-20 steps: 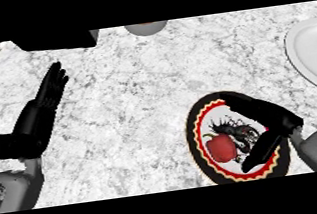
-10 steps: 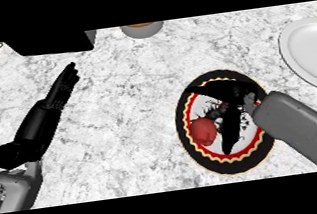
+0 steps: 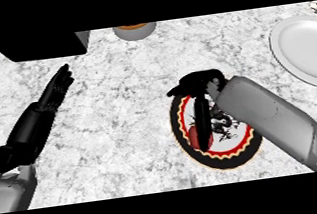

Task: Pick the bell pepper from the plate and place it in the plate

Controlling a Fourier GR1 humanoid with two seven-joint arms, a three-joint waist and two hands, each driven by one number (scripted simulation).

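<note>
Over the patterned plate (image 3: 221, 159), right robot hand (image 3: 202, 84) has advanced.

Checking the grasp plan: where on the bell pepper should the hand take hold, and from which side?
Probably the bell pepper's rounded body, from above: it lies low on the patterned plate, near its left rim. The right hand is over the plate's far edge.

— Where is there room to pass?
— Bare surface (image 3: 136, 81) lies between the dark plate (image 3: 231, 156) and the white plate (image 3: 310, 51) at the right edge.
— What blocks?
— A black box (image 3: 42, 46) and cup (image 3: 135, 30) along the far edge.
</note>
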